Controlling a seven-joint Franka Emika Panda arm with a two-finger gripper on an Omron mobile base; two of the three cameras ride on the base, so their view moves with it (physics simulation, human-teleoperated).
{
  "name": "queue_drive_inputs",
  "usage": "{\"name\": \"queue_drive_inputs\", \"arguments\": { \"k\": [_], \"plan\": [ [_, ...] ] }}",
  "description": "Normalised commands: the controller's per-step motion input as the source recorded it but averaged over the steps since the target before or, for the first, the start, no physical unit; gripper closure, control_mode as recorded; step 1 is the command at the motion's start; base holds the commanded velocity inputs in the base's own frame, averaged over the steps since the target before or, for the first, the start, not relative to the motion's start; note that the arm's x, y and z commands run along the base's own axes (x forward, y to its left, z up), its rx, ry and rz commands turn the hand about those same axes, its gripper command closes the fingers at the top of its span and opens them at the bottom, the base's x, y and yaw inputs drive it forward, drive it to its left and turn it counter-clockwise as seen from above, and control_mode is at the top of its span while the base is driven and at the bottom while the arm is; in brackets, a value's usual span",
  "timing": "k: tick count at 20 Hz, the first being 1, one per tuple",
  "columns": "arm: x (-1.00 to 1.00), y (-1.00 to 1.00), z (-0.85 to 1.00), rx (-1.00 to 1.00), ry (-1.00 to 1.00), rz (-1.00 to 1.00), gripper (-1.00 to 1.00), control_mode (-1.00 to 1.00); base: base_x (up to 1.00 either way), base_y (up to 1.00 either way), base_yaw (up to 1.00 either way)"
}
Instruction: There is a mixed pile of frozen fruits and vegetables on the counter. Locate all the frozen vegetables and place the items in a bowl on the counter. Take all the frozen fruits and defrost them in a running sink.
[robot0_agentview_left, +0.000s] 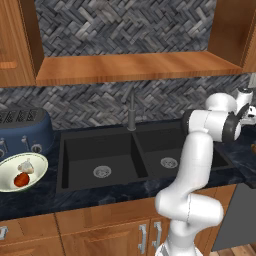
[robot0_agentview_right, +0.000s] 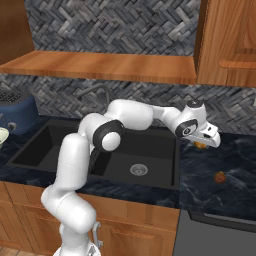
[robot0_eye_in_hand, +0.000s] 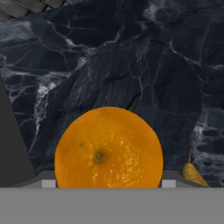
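We see an orange (robot0_eye_in_hand: 108, 148) right at the claw (robot0_eye_in_hand: 108, 183), over the dark countertop (robot0_eye_in_hand: 131, 65) right of the sink (robot0_agentview_left: 120, 155); its fingertips are cut off, so we cannot tell the grip. The bowl (robot0_agentview_left: 10, 186) holds the red ball (robot0_agentview_left: 21, 180) and pale bulb (robot0_agentview_left: 26, 167). Another small fruit (robot0_agentview_right: 220, 177) lies blurred nearby.

A grey herringbone tile wall (robot0_agentview_left: 100, 107) runs behind the counter. A wooden shelf (robot0_agentview_left: 130, 67) spans it, with brown wall cabinets (robot0_agentview_right: 227, 40) at either end. Wooden base cabinets (robot0_agentview_left: 100, 232) with metal handles (robot0_agentview_left: 143, 239) stand below. A blue toaster (robot0_agentview_left: 22, 131) sits at left.
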Motion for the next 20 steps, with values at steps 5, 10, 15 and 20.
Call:
{"name": "queue_drive_inputs", "arguments": {
  "k": [5, 10, 15, 20],
  "plan": [
    [-0.13, 0.34, 0.11, 0.0, 0.06, 0.03, 1.0, -1.0, 0.0, 0.0, 0.0],
    [-0.18, 0.4, 0.01, 0.0, 0.08, 0.04, 1.0, -1.0, 0.0, 0.0, 0.0],
    [-0.23, 0.41, 0.0, 0.0, 0.05, 0.05, 1.0, -1.0, 0.0, 0.0, 0.0],
    [-0.25, 0.41, 0.0, 0.0, 0.03, 0.05, 1.0, -1.0, 0.0, 0.0, 0.0]
  ]
}}
